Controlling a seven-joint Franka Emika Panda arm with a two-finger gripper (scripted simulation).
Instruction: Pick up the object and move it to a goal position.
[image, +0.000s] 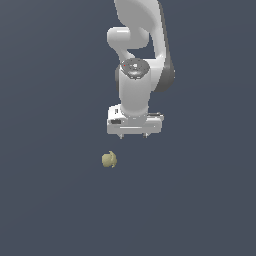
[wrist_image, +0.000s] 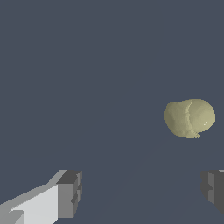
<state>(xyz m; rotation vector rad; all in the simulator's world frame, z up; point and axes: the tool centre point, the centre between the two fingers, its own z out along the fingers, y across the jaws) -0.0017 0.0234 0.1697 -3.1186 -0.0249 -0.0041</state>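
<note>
While 1 gripper (image: 133, 136) hangs with jaws wide, 1 olive-yellow object (image: 109, 160) lies apart below

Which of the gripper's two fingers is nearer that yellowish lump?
In the wrist view, the dark finger at the frame's edge sits nearer the object; the other finger, with the white body beside it, lies farther off.

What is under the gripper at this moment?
Only bare dark floor shows under the open gripper. The olive-yellow blob lies apart, toward the exterior view's left. Nothing sits between the jaws.

Plain dark slate-blue surface (image: 50, 200) (flat, unmarked) across both views
</note>
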